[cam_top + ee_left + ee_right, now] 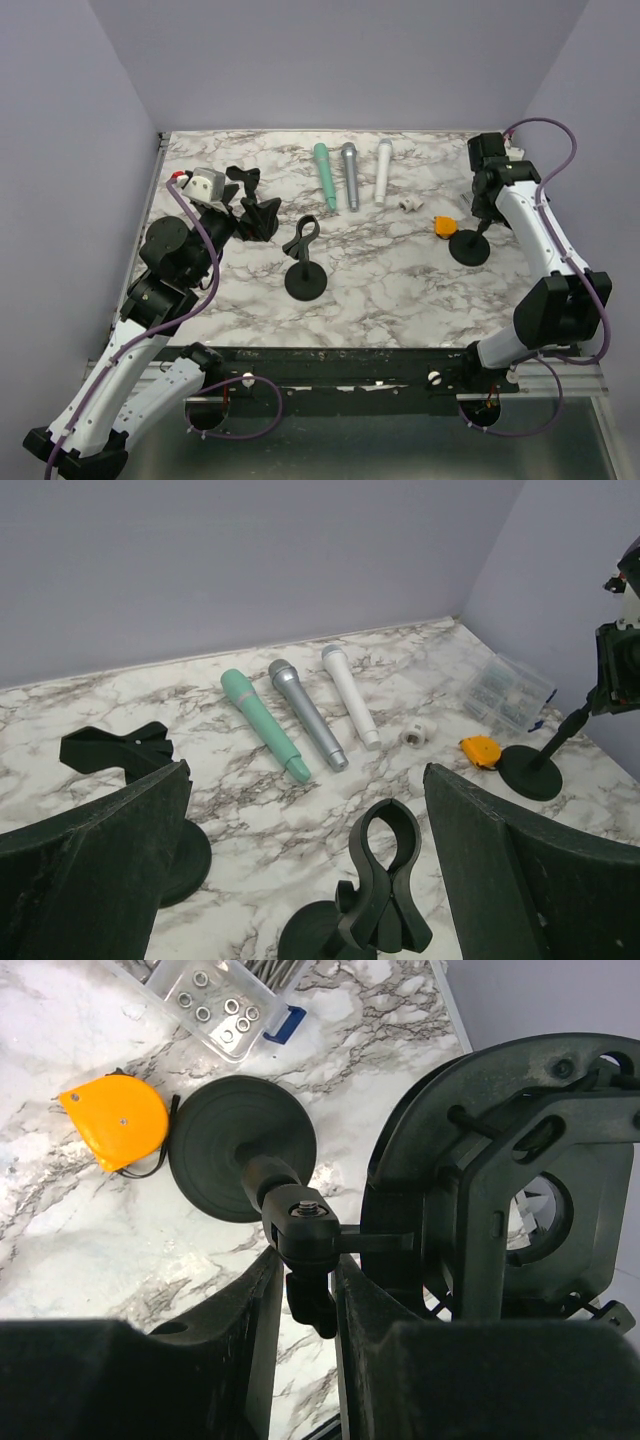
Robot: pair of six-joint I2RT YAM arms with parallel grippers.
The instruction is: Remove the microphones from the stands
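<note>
Basically, the right tool point(306, 1270) was clamped tight on the upper joint of the right-hand stand point(470, 247), well above its round base. The wrist view showed both fingers point(250, 1320) pressed against the black neck. The clip on that stand was empty.

The left tool point(252, 198) was spread as wide as it goes and held nothing. It hung over the left part of the tabletop point(400, 290), beside the left stand point(118, 752).

All three mics lay flat on the marble at the far middle, side by side and roughly parallel:
- the green microphone point(325, 176) on the left
- the grey microphone point(350, 176) in the middle
- the white microphone point(383, 172) on the right

None of them sat in a clip. The centre stand point(305, 262) stood alone nearer the arms, upright, with its clip empty.

An orange tape measure point(444, 226) lay just beside the right-hand stand's base, and a small white piece point(408, 203) sat near the white microphone. A clear parts box point(215, 1000) with washers lay beyond the stand, near the right edge.
</note>
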